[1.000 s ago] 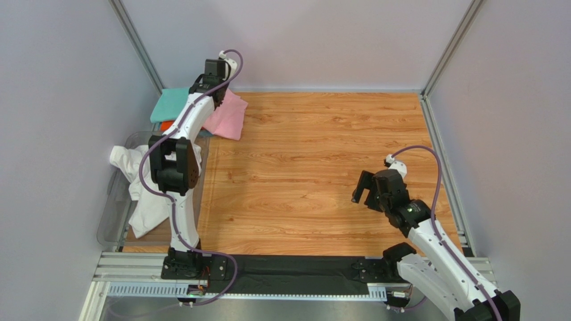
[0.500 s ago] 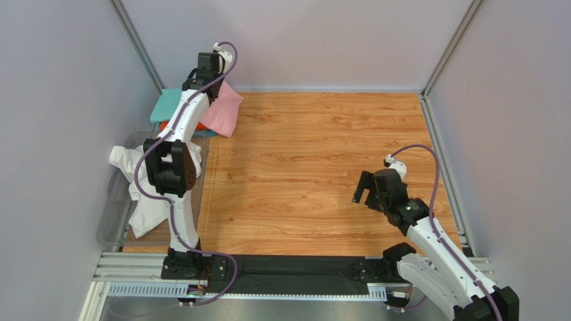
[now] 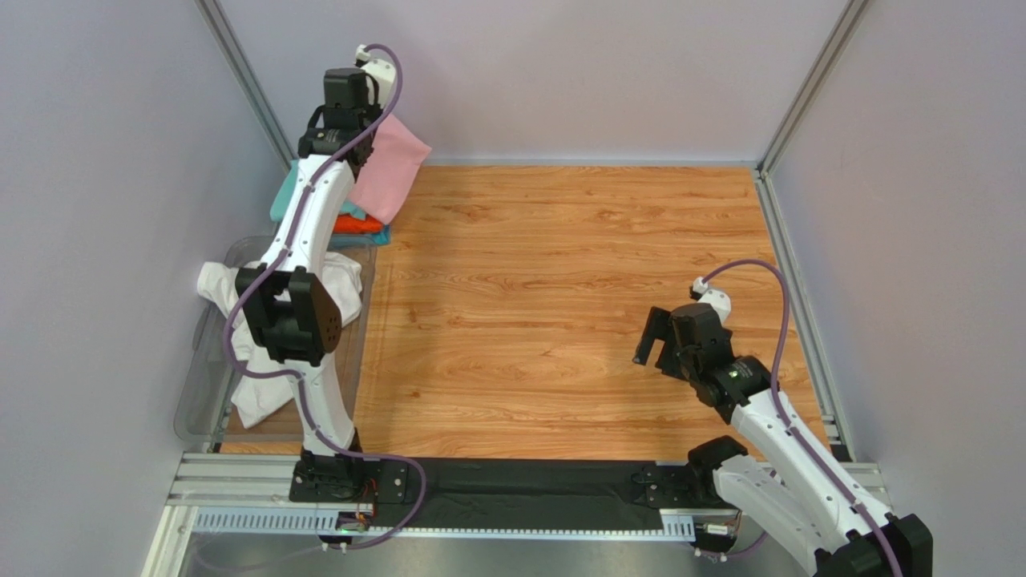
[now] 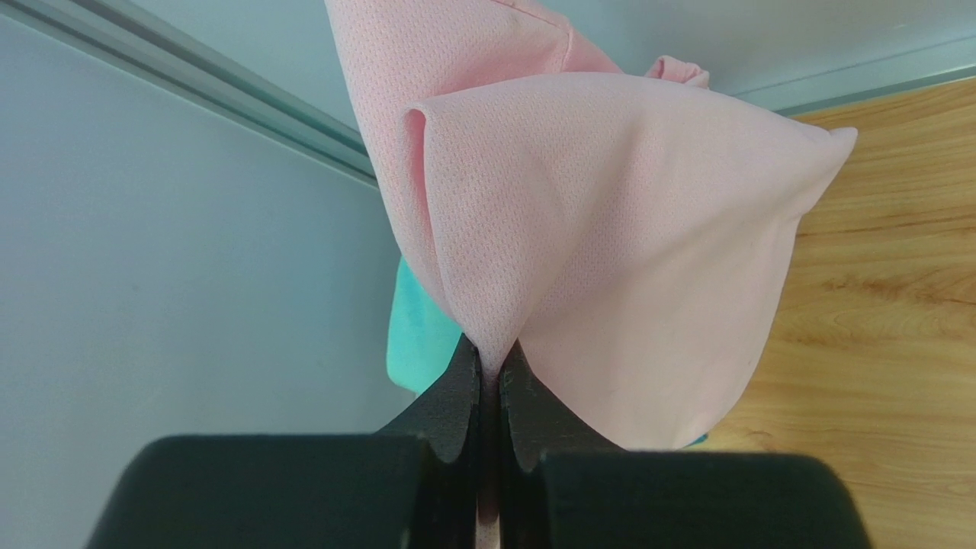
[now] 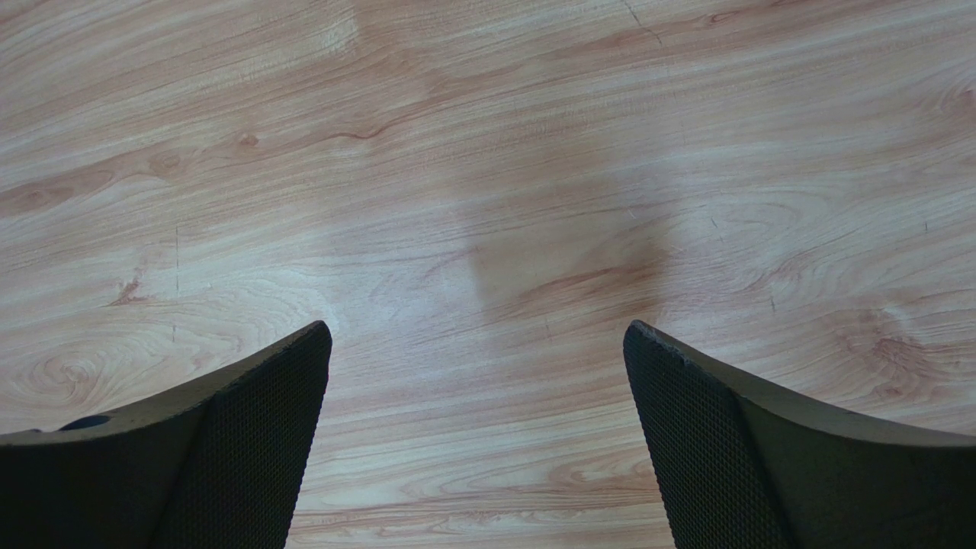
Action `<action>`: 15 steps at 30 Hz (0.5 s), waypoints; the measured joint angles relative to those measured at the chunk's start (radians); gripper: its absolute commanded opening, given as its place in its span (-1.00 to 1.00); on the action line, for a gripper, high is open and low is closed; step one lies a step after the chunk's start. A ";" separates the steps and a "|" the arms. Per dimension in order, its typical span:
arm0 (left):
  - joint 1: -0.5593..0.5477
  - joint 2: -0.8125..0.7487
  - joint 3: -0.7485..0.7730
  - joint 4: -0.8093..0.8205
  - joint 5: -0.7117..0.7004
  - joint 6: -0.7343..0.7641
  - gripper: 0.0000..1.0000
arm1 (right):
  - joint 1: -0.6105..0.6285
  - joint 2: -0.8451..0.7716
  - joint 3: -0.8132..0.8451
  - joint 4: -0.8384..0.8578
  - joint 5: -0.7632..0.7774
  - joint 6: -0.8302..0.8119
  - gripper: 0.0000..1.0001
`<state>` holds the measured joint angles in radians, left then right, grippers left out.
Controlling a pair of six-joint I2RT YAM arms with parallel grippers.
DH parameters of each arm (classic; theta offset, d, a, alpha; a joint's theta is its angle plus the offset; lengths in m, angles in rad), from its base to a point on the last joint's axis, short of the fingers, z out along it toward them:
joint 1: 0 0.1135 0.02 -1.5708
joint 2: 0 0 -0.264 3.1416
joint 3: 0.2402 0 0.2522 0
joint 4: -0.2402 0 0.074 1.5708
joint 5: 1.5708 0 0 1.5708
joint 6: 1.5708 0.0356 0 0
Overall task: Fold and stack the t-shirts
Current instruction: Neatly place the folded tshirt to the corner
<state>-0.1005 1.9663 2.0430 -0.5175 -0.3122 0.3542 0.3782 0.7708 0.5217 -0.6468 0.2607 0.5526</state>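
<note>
Bright, even, diffuse light falls on the table (image 3: 578, 265) from above, and the top view is sharp throughout. A faint, soft-edged shadow lies on the table just beside the pink t-shirt (image 3: 391, 174). In the right wrist view a blurred grey shadow sits on the table's wood between the fingers of the right gripper (image 5: 475, 332), whose mesh texture is crisp. In the left wrist view the t-shirt's weave is sharp, while the left gripper (image 4: 490, 378) is dark and nearly featureless at its base.
</note>
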 measured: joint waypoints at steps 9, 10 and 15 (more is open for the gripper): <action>0.096 0.029 0.018 0.000 0.050 -0.012 -1.00 | 0.000 0.023 0.000 0.000 0.009 0.000 1.00; 0.105 0.045 0.028 0.003 0.052 -0.013 -1.00 | 0.000 0.029 0.000 0.000 0.011 0.000 1.00; 0.159 0.177 0.096 0.005 0.072 -0.028 -1.00 | 0.000 0.071 0.003 -0.003 0.024 0.000 1.00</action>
<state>0.0589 2.1429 2.1391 -0.5121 -0.2401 0.3260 0.3782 0.8417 0.5251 -0.6498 0.2848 0.5526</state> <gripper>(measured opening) 0.018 0.998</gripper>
